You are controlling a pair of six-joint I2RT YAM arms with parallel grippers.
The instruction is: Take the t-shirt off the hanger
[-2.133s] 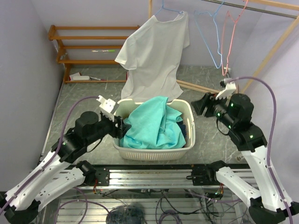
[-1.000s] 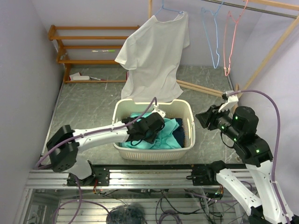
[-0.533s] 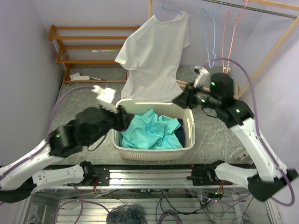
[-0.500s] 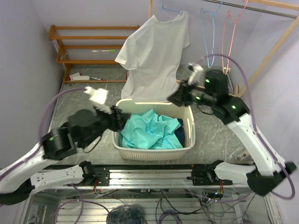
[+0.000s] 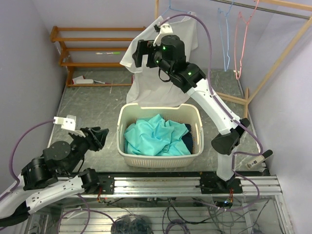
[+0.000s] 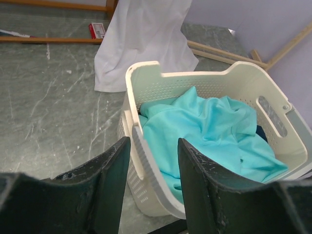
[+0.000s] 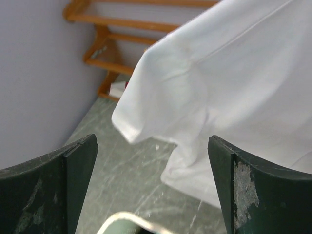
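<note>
A white t-shirt (image 5: 153, 85) hangs on a light blue hanger (image 5: 170, 8) at the back centre, its hem reaching the floor behind the basket. My right gripper (image 5: 140, 53) is raised high in front of the shirt's left sleeve, open and empty. In the right wrist view the sleeve and body of the shirt (image 7: 219, 73) fill the space ahead of the gripper (image 7: 152, 144), whose jaws stand wide apart. My left gripper (image 5: 97, 136) is raised, left of the basket, open and empty. In its wrist view the left gripper (image 6: 153, 165) faces the basket's near corner.
A cream laundry basket (image 5: 156, 160) holds teal cloth (image 5: 156, 134); it also shows in the left wrist view (image 6: 146, 73). A spare blue hanger (image 5: 225, 34) and a pink hanger (image 5: 240, 39) hang on the rail at right. A wooden shelf rack (image 5: 97, 46) stands back left.
My right arm swung up and left from beside the basket to the shirt's left sleeve. My left arm pulled out of the basket and back to its left. The shirt still hangs.
</note>
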